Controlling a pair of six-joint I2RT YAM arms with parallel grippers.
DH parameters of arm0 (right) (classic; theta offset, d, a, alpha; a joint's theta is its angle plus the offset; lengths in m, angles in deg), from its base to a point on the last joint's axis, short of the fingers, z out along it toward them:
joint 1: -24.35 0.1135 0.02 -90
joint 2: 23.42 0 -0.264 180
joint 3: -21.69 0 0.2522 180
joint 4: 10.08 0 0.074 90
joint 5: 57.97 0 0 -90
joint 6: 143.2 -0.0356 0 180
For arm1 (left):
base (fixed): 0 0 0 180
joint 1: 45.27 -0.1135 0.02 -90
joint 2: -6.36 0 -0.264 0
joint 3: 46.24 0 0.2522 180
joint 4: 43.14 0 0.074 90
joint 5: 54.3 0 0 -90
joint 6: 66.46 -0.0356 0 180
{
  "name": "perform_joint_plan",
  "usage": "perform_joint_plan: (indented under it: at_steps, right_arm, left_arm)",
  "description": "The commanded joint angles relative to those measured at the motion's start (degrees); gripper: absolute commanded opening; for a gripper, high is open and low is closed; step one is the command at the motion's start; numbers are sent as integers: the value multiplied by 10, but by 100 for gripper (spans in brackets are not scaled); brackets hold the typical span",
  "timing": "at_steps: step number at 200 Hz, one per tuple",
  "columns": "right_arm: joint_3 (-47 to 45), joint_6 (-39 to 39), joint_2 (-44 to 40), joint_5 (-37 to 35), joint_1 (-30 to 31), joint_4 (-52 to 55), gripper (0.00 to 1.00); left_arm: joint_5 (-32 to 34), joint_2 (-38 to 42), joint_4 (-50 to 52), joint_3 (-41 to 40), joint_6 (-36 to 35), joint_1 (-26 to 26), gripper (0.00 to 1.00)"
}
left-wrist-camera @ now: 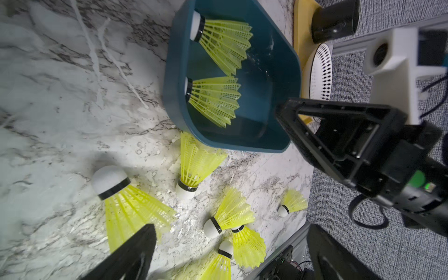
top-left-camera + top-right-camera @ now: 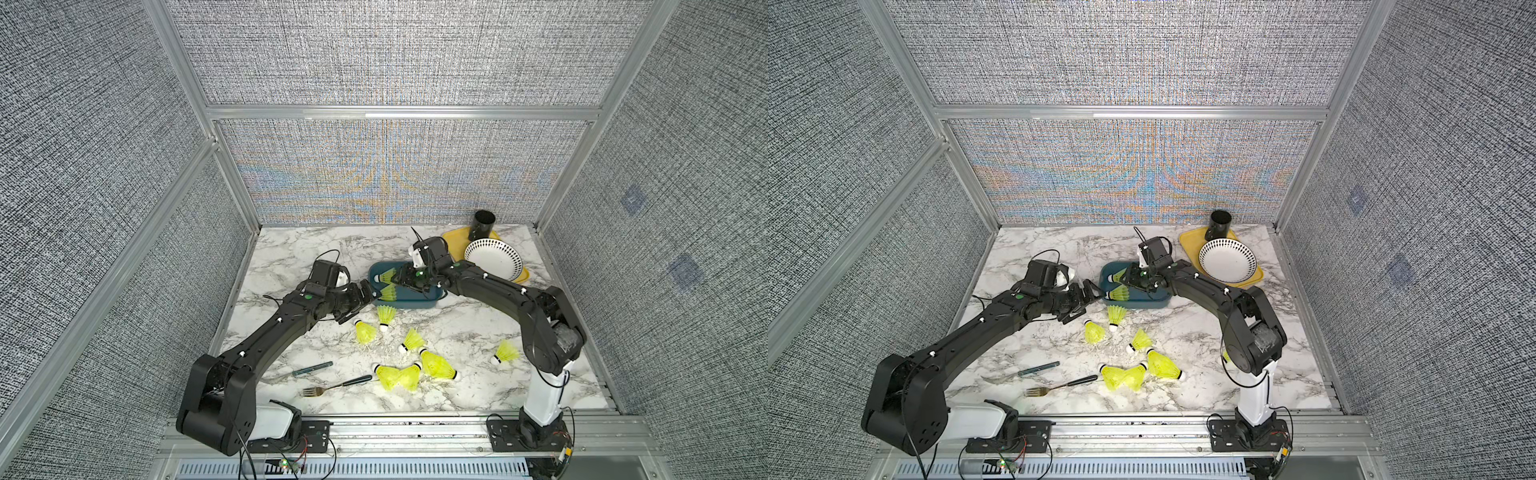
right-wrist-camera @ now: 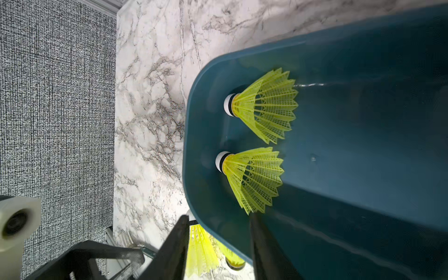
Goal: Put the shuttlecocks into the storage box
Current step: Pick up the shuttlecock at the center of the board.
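The right claw [image 3: 218,218] hangs over the box [image 3: 363,150], jaws apart with nothing between them. I read that as the stance for a drop, since two shuttlecocks [image 3: 264,106] lie on their sides right under it, tips toward the box's end wall. The left claw [image 2: 360,306] sits just outside that same end, jaws spread wide and empty, likely so a flared skirt can fit between them.

Nearest to the left claw, a shuttlecock [image 2: 385,316] lies just beside the box's front wall. Another [image 2: 365,332] lies a little further toward the surface's [image 2: 478,332] front edge. Beyond these, five more [image 2: 436,365] lie mid-surface nearer the front edge, two of them touching skirt to skirt. One [image 2: 505,353] lies apart by the right edge, next to the right arm [image 2: 540,328]. So two are in and eight are visibly out.

The box lies mid-surface toward the back edge, between both arms, which probably explains why they share the work.
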Motion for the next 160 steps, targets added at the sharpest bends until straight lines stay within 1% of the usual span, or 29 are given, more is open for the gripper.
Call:
perform_joint_plan:
  at_steps: [1, 22, 51, 82, 107, 137, 160]
  right_arm:
    - [-10, 43, -29, -33, -1, 32, 43]
    - [-31, 72, -60, -31, -1, 45, 43]
    - [-79, 120, -103, 10, -4, 52, 43]
    - [-140, 164, -146, 39, -4, 62, 42]
    - [-172, 195, -152, 68, -3, 84, 41]
    - [-219, 211, -160, 111, -3, 79, 41]
    - [-241, 218, -163, 121, -3, 81, 41]
  left_arm:
    - [11, -1, 9, 4, -15, 18, 100]
    - [17, 1, 9, 1, -10, 40, 100]
    - [23, 2, 5, -16, -3, 71, 100]
    - [27, 16, -3, -47, 8, 87, 100]
    - [15, 31, 0, -68, 6, 92, 100]
    - [-6, 52, 9, -89, -1, 100, 100]
    - [-20, 70, 10, -106, 0, 108, 100]
